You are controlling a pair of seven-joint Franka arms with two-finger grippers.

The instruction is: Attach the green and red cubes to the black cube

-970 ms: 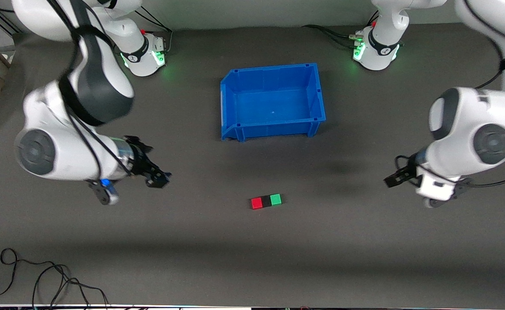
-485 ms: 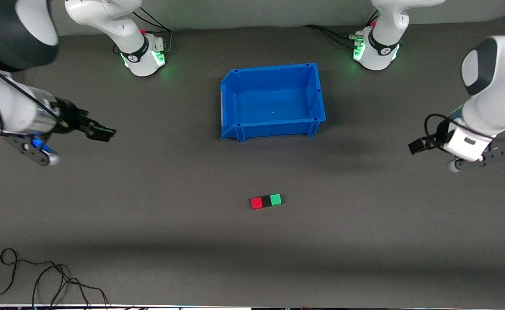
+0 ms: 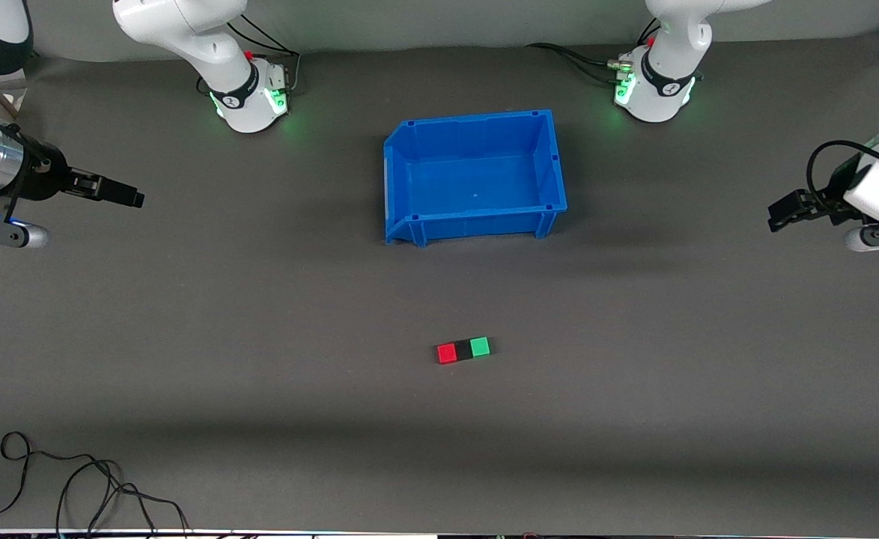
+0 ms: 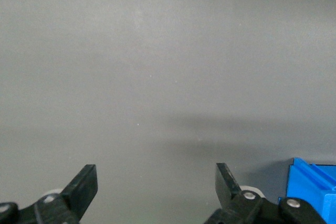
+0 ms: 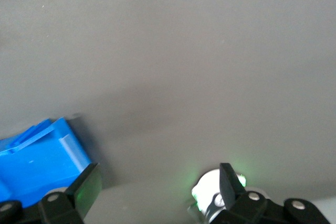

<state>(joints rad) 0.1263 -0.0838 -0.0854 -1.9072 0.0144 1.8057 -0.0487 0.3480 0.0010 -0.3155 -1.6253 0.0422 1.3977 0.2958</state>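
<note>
Table: dark grey matte surface carrying every item below.

Red cube, black cube, green cube: three tiny cubes in one short row on the table, nearer to the front camera than the bin. The black cube sits in the middle, touching the red cube on the side toward the right arm's end of the table and the green cube on the side toward the left arm's end. No gripper touches them; both are well apart from the row.

Blue bin: open plastic bin, nothing seen inside, standing mid-table between the two arm bases. A corner of it shows in the left wrist view and part of it in the right wrist view.

Left gripper: in the air over bare table at the left arm's end, holding nothing. In the left wrist view its fingers stand wide apart.

Right gripper: in the air over bare table at the right arm's end, holding nothing. In the right wrist view its fingers stand wide apart.

Black cable: loose loops lying on the table at the corner nearest the front camera, toward the right arm's end.

Arm bases: right base and left base, each lit green.
</note>
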